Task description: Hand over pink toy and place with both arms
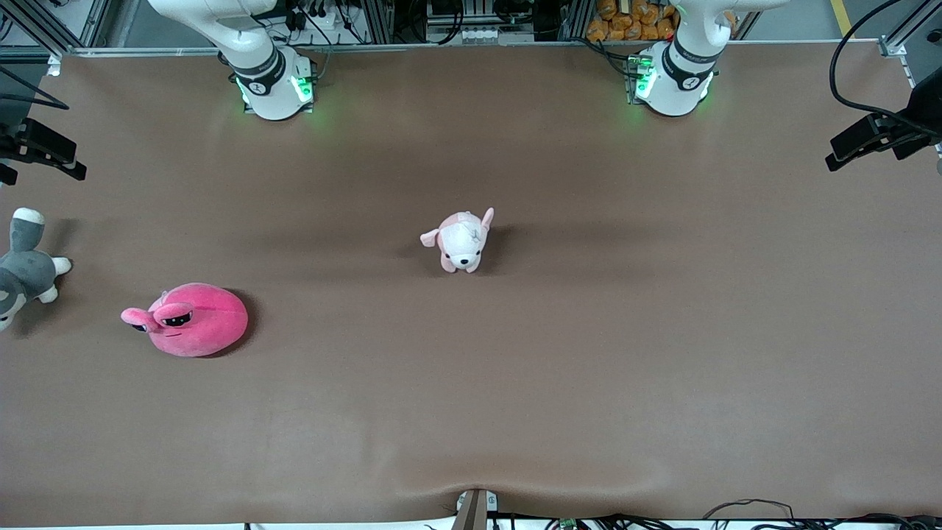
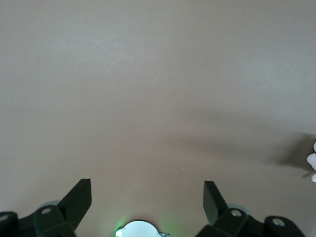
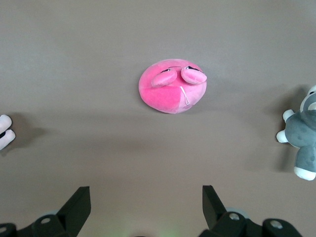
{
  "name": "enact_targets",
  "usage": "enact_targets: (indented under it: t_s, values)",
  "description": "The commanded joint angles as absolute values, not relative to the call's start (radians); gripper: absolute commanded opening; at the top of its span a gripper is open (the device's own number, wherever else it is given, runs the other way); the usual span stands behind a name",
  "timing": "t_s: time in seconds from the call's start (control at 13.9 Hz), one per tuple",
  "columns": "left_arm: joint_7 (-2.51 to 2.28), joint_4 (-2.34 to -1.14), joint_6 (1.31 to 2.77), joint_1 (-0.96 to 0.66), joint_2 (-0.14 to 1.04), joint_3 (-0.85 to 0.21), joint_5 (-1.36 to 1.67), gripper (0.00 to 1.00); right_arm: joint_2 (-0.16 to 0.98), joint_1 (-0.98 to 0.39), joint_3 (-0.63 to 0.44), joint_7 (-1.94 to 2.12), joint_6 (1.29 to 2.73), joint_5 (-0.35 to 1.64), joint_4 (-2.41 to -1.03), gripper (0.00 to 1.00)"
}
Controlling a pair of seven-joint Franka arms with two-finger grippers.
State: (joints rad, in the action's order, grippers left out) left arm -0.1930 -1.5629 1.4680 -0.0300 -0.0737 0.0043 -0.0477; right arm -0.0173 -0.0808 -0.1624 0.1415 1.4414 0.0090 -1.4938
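The pink toy [image 1: 195,320], a hot-pink round plush with bulging half-lidded eyes, lies on the brown table toward the right arm's end. It also shows in the right wrist view [image 3: 173,86]. My right gripper [image 3: 145,187] is open and empty, high above the table, well apart from the toy. My left gripper [image 2: 147,181] is open and empty, high over bare table near its own base [image 2: 138,229]. In the front view the arms' bases show: the right arm [image 1: 268,77] and the left arm [image 1: 673,73]. Both hands are at the side edges of that view.
A small pale pink-and-white puppy plush [image 1: 462,241] stands mid-table, farther from the front camera than the pink toy. A grey-and-white plush animal [image 1: 22,269] lies at the table edge at the right arm's end. The black things at both table ends are my grippers.
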Motion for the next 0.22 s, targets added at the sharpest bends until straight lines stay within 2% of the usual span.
enact_targets:
  t_s: [0.0,0.14]
  values:
    - [-0.179,-1.554,1.473,-0.049,-0.083,0.005,-0.043,1.00,-0.012,-0.067,-0.155,0.150,1.440,-0.006,-1.486,1.00]
    - [-0.179,-1.558,1.473,-0.055,-0.083,-0.044,-0.043,1.00,-0.012,-0.063,-0.155,0.150,1.440,-0.006,-1.488,1.00]
